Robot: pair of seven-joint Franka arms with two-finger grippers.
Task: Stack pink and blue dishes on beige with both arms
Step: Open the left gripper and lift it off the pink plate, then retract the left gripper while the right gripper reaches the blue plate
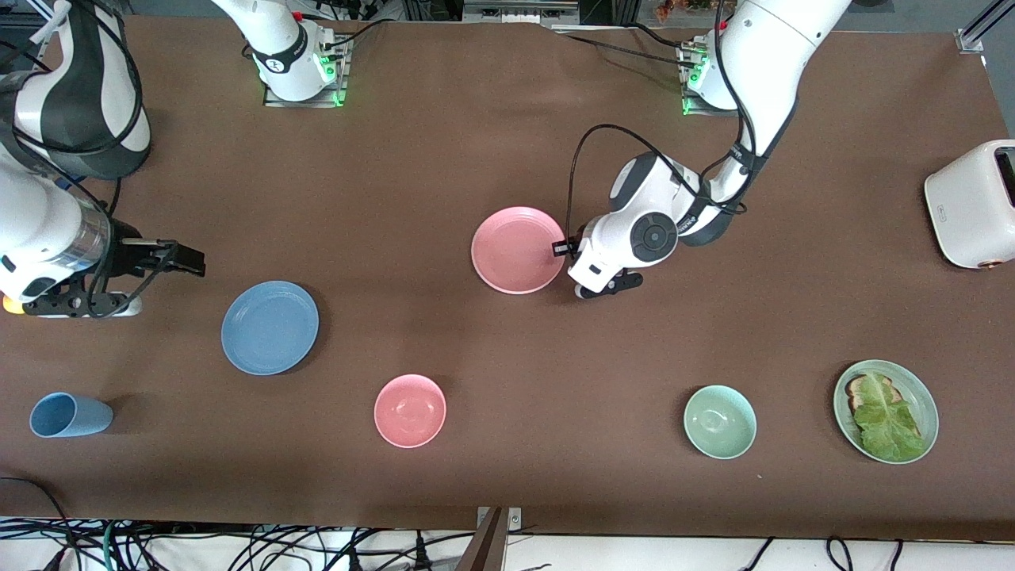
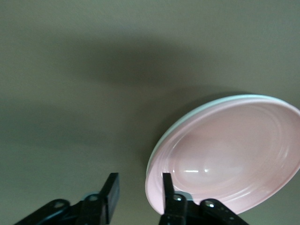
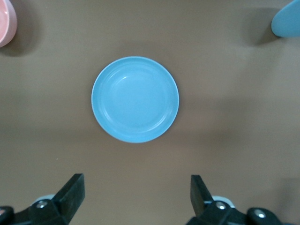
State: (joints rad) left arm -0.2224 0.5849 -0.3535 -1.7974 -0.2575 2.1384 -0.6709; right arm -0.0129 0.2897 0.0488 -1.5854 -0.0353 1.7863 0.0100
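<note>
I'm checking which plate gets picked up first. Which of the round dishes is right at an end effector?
The pink plate: the left end effector is open at its rim. The blue plate lies apart from the open right end effector.

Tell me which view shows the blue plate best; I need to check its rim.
The right wrist view: the blue plate lies whole and large below the open right gripper. The front view shows it whole but smaller. The left wrist view misses it.
</note>
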